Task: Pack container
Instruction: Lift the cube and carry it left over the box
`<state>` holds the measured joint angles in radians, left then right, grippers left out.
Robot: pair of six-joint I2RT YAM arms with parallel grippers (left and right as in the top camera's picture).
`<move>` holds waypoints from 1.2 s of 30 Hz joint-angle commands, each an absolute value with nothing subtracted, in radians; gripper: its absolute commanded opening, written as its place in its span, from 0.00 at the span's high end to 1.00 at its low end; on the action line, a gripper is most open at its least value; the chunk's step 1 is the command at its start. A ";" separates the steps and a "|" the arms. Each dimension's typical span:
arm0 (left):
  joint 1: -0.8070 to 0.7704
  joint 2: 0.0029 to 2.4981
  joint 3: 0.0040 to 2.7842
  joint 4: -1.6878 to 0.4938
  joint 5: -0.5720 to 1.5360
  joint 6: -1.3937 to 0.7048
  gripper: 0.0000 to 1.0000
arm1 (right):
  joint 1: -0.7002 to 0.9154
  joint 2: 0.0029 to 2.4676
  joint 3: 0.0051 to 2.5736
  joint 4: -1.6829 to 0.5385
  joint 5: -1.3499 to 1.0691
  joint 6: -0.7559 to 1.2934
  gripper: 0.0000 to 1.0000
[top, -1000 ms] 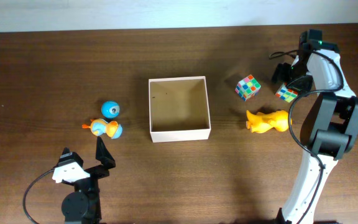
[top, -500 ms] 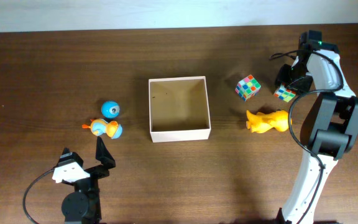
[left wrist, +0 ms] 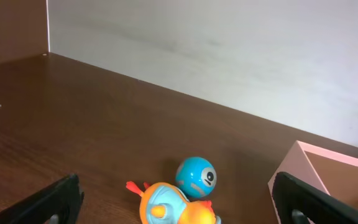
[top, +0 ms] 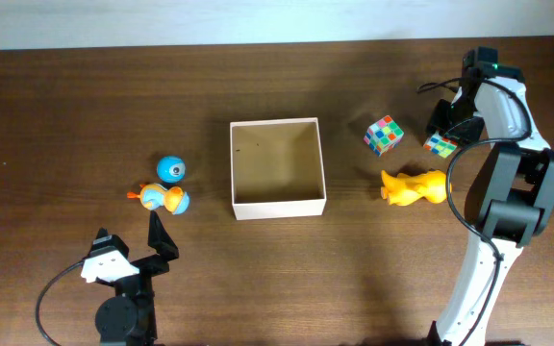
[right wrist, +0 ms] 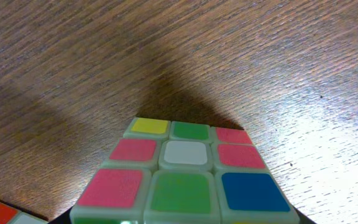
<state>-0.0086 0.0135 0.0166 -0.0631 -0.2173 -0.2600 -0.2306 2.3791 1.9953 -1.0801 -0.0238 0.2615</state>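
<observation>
Spreading across every view is a dark brown wooden table [top: 85, 106] with a visible grain, and a pale, off-white wall [left wrist: 229, 56] rises behind its far edge (the overhead view shows it only as a light strip). The container [top: 279, 206] sits near the middle of the table, open-topped, with its tan floor bare.

To its left lie a blue ball [top: 171, 169] and, just beside it, an orange-and-blue duck toy [top: 164, 198]. The left gripper [top: 162, 238] hangs well above the table near the front edge, close to that toy. Its fingers [left wrist: 58, 198] are spread wide, with nothing between them.

To the right of the container, a colour cube [top: 384, 135] rests tilted on the wood, and a yellow duck [top: 412, 187] lies nearer the front. The right gripper [top: 447, 130] is down over a second cube [top: 441, 145]. In the right wrist view that cube fills the lower frame and throws a dark shadow on the glossy boards. The fingers grip it.
</observation>
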 commanded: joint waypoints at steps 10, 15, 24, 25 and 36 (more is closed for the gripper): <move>-0.004 0.006 0.010 -0.061 -0.224 -0.245 0.01 | -0.236 2.395 2.045 -1.133 -0.012 0.265 0.45; -0.004 0.006 0.010 -0.061 -0.224 -0.245 0.01 | -0.236 2.392 2.124 -1.189 -0.012 0.258 0.45; -0.004 0.006 0.010 -0.061 -0.224 -0.245 0.01 | -0.236 2.385 2.324 -1.327 -0.020 0.239 0.46; -0.004 0.006 0.010 -0.061 -0.224 -0.245 0.01 | -0.236 2.385 2.353 -1.345 -0.023 0.239 0.46; -0.004 0.006 0.010 -0.061 -0.224 -0.245 0.01 | -0.234 2.384 2.600 -1.472 -0.354 0.156 0.46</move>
<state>-0.0086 0.0139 0.0166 -0.0631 -0.2173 -0.2600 -0.2306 2.3932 2.5484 -1.4609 -0.1905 0.1982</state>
